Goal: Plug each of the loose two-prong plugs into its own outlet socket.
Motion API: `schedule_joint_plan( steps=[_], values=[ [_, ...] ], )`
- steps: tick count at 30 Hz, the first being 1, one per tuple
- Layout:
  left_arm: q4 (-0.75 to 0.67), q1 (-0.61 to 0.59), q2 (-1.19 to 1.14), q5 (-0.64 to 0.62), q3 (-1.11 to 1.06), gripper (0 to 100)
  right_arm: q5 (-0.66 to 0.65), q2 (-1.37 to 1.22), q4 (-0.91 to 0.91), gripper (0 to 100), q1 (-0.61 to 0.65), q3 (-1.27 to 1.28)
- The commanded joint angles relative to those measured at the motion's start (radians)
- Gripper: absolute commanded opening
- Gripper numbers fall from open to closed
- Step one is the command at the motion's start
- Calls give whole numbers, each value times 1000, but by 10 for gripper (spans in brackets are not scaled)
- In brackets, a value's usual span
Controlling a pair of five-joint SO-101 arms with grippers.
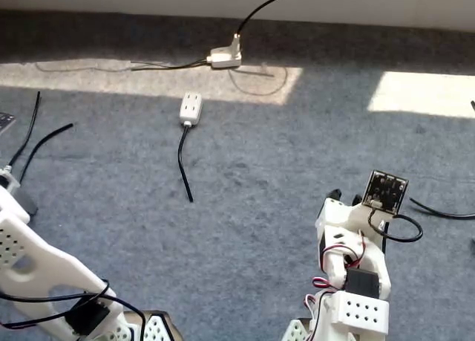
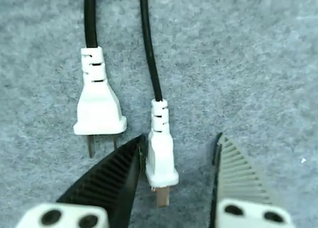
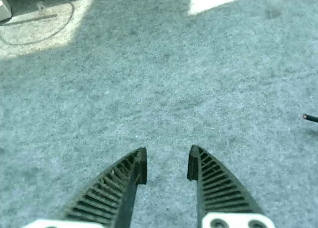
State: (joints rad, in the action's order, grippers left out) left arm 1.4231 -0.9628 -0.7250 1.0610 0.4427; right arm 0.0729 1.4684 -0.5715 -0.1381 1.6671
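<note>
Two white two-prong plugs lie on the grey carpet, each on a black cord. One plug [image 2: 161,151] lies between the fingers of my open left gripper [image 2: 179,143], close to the dark finger [image 2: 119,176]. The other plug [image 2: 99,109] lies flat just beside it, outside the jaws. A white outlet socket [image 1: 191,108] with a short black cord sits mid-floor, and a second white socket block [image 1: 225,56] lies farther back. My right gripper [image 3: 167,163] hangs open above bare carpet, holding nothing; in the high view it [image 1: 343,198] sits at the lower right.
Black plug cords [image 1: 33,137] run along the left edge of the high view. Another black cable [image 1: 438,209] lies at the right, its tip [image 3: 310,117] seen from the right wrist. Thin wires loop by the far socket block. Sunlit patches cross the carpet.
</note>
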Motion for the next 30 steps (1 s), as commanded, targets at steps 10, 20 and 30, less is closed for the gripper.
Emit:
schedule_joint_plan(
  steps=[10, 20, 30],
  values=[
    [25, 50, 10, 8, 93, 112, -9, 7, 19, 152, 1, 38],
    [107, 36, 2, 9, 120, 71, -9, 7, 19, 152, 1, 38],
    [140, 2, 2, 155, 119, 175, -9, 7, 19, 152, 1, 38]
  ],
)
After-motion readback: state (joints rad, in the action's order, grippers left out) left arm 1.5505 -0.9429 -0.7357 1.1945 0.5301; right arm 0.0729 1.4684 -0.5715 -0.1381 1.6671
